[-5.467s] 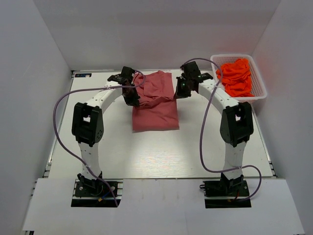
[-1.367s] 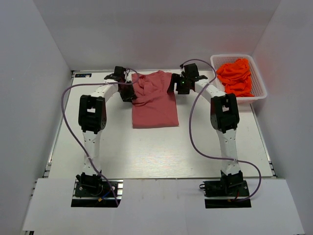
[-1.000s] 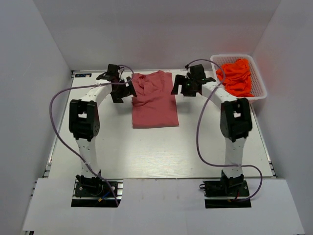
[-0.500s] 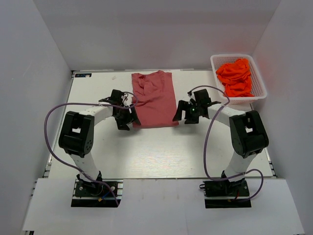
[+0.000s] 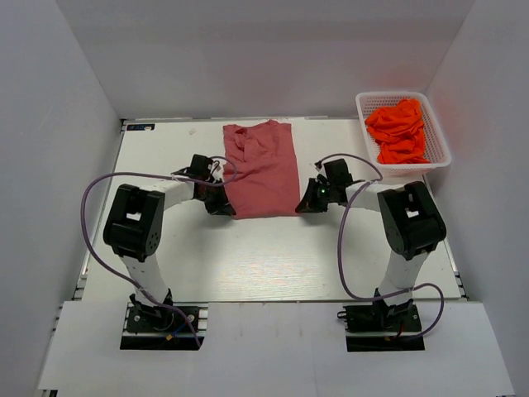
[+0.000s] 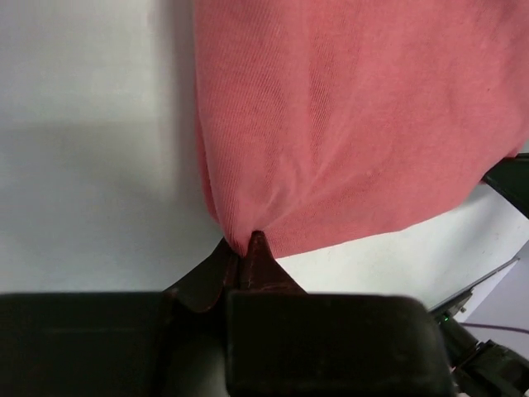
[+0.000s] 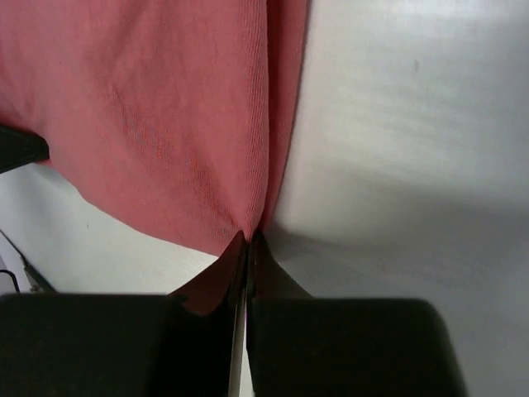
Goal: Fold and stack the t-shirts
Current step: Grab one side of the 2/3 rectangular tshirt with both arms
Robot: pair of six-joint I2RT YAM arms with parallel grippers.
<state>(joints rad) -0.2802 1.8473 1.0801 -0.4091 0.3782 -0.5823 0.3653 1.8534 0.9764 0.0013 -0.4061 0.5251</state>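
Arms have both closed in since half a second ago: then each end effector hung just off a near corner of the red tee (image 5: 263, 169), and now each sits right on its corner. The red tee itself lies where it lay, a long folded strip on the counter (image 5: 264, 256), neck end at the far side.

Bare counter runs wide on the near side of the red tee, and narrower strips lie open to its left and right. Its far edge comes close to the back wall. Off to its far right, well apart, the orange tees (image 5: 398, 131) are heaped in a white basket (image 5: 413, 166).

The left end effector (image 6: 245, 244) has its fingers pressed together on the red tee's near-left corner, with the cloth puckered into the tips. The right end effector (image 7: 248, 240) is likewise pinched tight on the near-right corner, along the folded side edge. How many layers each pinch has caught I cannot tell. From above, both wrists lie low at the red tee's near edge, left (image 5: 221, 207) and right (image 5: 304, 205).
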